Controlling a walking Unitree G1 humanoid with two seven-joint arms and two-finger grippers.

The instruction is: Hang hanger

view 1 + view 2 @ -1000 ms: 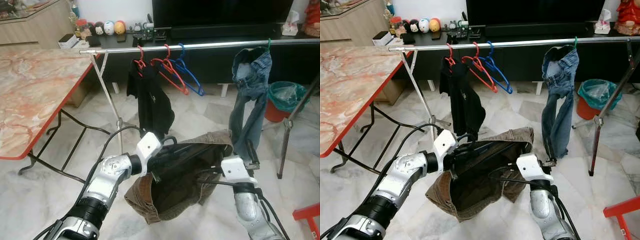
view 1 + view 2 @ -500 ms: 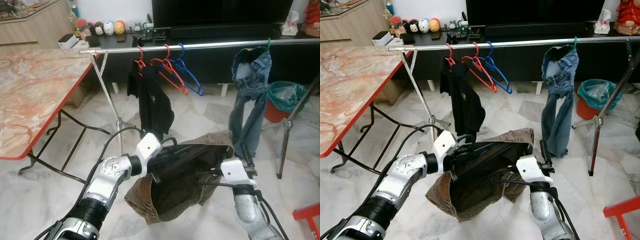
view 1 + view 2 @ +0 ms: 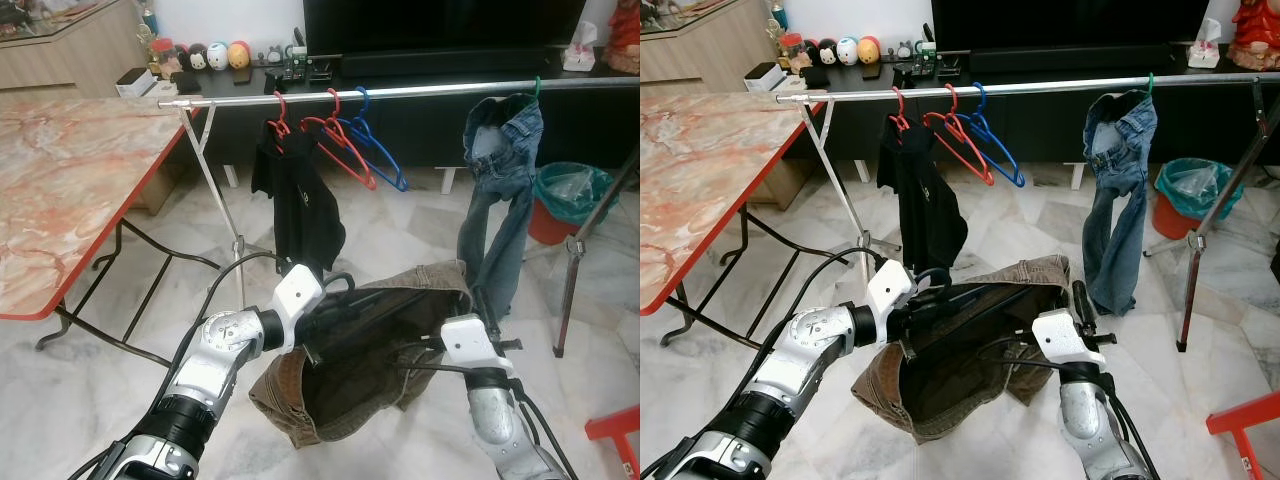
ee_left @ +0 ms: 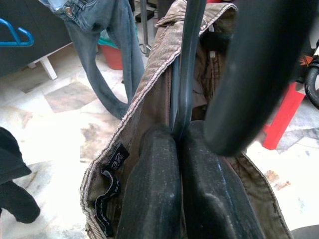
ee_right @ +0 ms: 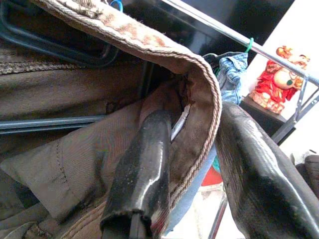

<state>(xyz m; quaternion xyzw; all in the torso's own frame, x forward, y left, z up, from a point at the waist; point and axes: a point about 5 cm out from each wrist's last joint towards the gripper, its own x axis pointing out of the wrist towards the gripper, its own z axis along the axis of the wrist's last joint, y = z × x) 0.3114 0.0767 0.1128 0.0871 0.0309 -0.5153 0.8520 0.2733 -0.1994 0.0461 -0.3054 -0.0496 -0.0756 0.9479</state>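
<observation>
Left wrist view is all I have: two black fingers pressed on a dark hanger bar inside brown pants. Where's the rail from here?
Observer: The rail runs across ahead, above both tools.
Operator: Is the right tool on the pants too?
Observer: Yes, the right tool straddles the waistband of the brown pants, one finger inside and one outside.
Operator: Any free space on the rail?
Observer: There is a bare stretch between the blue hanger and the hanging jeans.
Operator: What's left of that?
Observer: Two red hangers, one carrying a black garment.
</observation>
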